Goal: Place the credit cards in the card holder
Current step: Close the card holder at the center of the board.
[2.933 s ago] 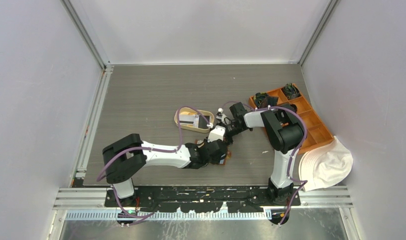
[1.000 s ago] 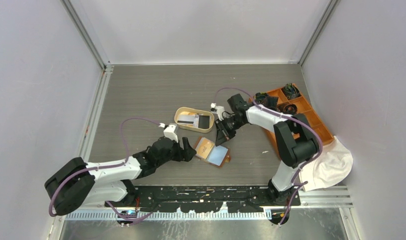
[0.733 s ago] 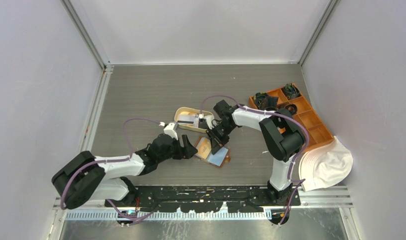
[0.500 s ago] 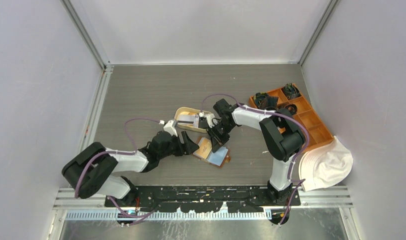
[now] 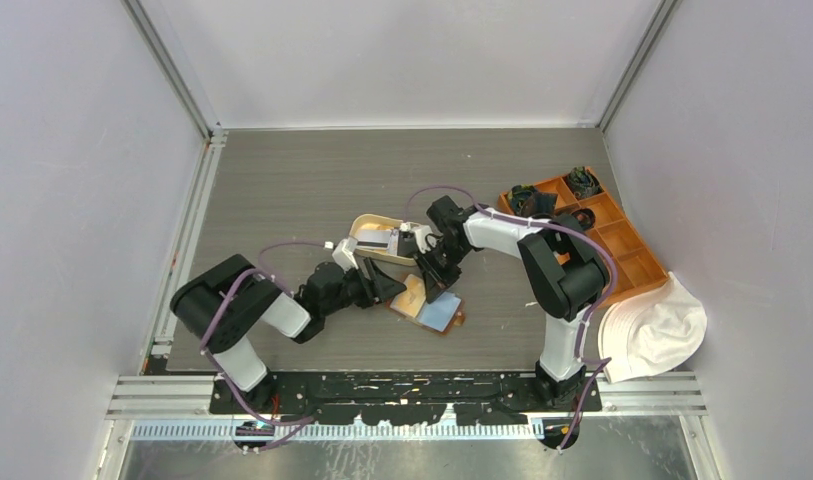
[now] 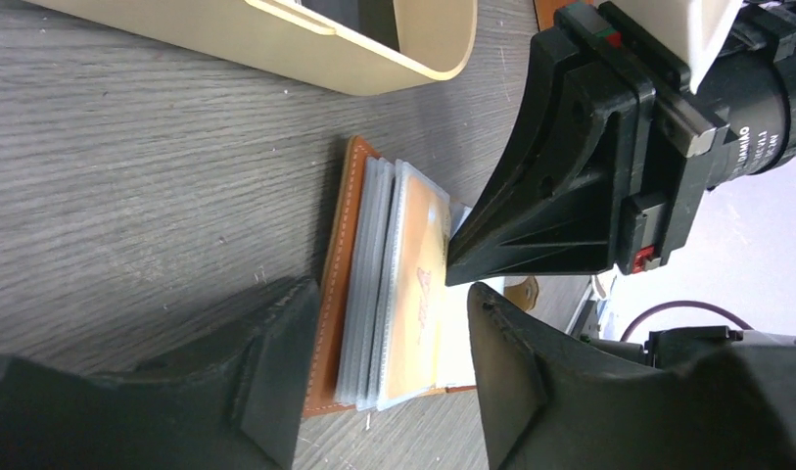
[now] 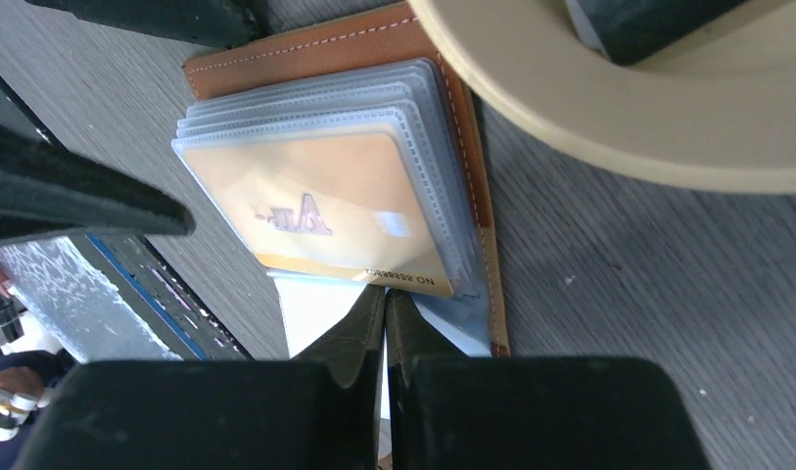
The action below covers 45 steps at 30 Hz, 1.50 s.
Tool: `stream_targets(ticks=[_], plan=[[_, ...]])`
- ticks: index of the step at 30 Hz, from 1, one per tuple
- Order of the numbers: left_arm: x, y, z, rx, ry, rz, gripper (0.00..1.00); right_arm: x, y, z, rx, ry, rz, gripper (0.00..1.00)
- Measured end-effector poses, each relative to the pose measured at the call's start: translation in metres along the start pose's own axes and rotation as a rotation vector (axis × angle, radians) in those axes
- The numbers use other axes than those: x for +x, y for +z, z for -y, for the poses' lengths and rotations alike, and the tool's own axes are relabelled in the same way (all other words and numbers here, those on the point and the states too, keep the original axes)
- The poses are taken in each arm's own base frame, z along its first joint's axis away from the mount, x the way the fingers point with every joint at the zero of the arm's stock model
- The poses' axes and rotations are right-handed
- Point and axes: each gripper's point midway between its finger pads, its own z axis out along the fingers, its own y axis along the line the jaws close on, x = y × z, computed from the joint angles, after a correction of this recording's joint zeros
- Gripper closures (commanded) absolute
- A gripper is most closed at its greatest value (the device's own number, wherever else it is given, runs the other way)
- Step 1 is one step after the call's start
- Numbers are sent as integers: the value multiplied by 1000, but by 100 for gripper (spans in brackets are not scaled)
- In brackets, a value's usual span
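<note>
Open card holder (image 5: 429,305) lies diagonally, top-left to bottom-right; left gripper (image 6: 394,289) spread, empty; right gripper (image 7: 384,299) pressed closed.

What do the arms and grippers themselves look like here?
Both the left arm and right arm have white link shells and bulky black joint housings, with a purple cable looping alongside. The left gripper and right gripper are matte black with tapered fingers; the right one carries small red and green marks.
</note>
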Motion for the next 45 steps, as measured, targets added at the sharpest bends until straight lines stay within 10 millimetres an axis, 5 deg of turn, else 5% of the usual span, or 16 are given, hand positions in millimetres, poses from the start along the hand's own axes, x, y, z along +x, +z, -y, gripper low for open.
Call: stream_targets(ticks=[6,17,33,45], plan=[[5,5,-1,51,-94,1,57,5,-2,2,-3,33,-26,92],[15,-1,5,76,-155,-26,52,9,-3,1,-9,47,-46,91],[34,-14,61,121,-40,-108,48,11,0,-13,-102,36,-52,90],[40,-8,46,8,-9,-121,49,3,-4,-25,-170,21,-33,88]])
